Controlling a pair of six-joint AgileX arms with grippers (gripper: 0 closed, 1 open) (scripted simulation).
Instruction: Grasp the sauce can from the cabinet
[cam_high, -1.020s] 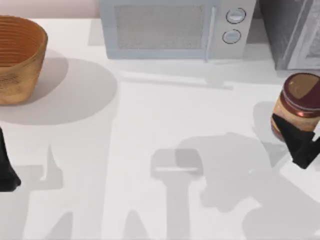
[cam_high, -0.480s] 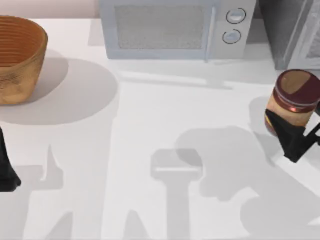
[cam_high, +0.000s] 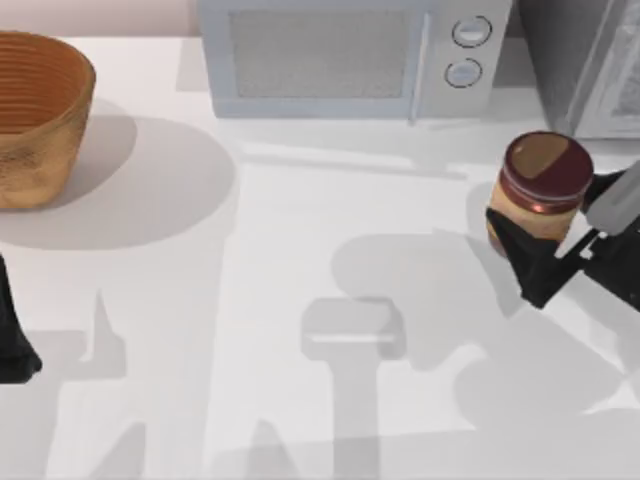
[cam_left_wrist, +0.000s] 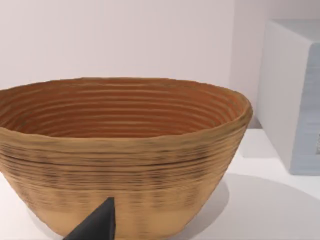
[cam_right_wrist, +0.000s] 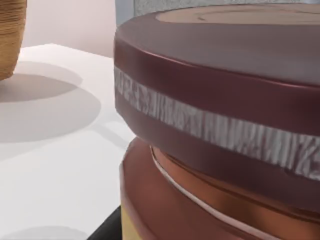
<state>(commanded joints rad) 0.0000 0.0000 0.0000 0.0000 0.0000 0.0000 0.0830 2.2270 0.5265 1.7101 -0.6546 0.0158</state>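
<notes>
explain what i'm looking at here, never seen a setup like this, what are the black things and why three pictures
This is a simulated table with two AgileX robot arms; the black shapes are their grippers. One picture looks down from above the table. The other two come from cameras on each arm's wrist, so they show things very close up.

On the table stand a woven basket at the far left, a light grey microwave at the back, and a dark grey cabinet at the back right.

The right gripper has its jaws shut on the sauce can, out in front of the cabinet. The right wrist view shows that can up close.

The left gripper sits parked at the left edge, its camera facing the basket.
</notes>
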